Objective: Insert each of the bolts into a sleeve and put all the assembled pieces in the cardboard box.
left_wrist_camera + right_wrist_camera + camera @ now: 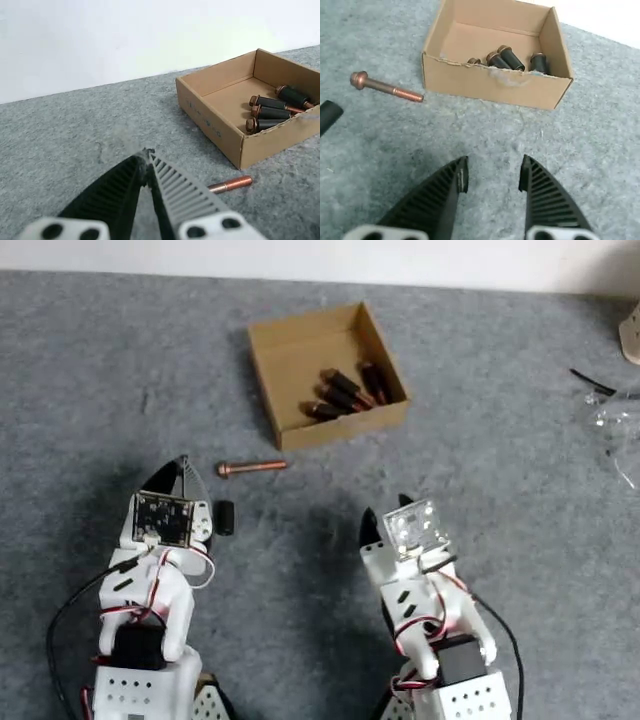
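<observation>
Low in the frame, left pincer (pixel 183 463) clenched on nothing, right pincer (pixel 387 512) released, both over grey felt worktop (pixel 500 490). Loose copper-coloured metal bolt (pixel 252 468) mid-frame, short black cylindrical sleeve (pixel 225 517) just below it. Brown cardboard box (pixel 345 427) at upper centre, several sleeved bolts (pixel 345 395) inside.

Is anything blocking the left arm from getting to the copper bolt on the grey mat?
Nothing visible is in the way. Only bare grey felt mat lies between the left end effector and the loose copper-coloured metal bolt. The short black cylindrical sleeve sits beside the arm, not between them.
</observation>
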Action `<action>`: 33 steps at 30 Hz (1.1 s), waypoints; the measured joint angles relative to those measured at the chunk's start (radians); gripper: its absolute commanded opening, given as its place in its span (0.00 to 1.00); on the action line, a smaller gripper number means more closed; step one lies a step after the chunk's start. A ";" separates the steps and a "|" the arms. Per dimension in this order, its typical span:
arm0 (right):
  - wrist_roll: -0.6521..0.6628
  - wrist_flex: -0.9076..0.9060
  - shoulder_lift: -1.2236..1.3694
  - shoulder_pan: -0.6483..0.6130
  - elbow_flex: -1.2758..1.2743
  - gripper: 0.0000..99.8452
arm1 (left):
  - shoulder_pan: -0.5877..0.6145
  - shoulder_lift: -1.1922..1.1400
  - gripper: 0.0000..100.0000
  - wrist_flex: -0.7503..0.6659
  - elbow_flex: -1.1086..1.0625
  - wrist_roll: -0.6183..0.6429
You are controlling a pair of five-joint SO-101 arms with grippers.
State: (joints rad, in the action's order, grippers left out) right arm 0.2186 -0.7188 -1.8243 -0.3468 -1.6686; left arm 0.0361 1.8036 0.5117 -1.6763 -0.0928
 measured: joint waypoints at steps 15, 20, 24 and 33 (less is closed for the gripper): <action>0.041 0.000 0.000 -0.068 0.000 0.15 | 0.164 0.000 0.01 -0.017 0.000 0.021; 0.041 0.000 0.000 -0.074 -0.002 0.15 | 0.301 0.000 0.01 0.002 0.011 0.110; 0.041 0.000 0.000 -0.074 -0.002 0.15 | 0.443 0.000 0.01 0.103 0.040 0.117; 0.041 0.035 0.000 -0.074 -0.002 0.15 | 0.755 0.000 0.01 0.316 0.043 0.121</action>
State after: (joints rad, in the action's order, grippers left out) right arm 0.2601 -0.6836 -1.8243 -0.4204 -1.6701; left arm 0.7910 1.8036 0.8278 -1.6333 0.0284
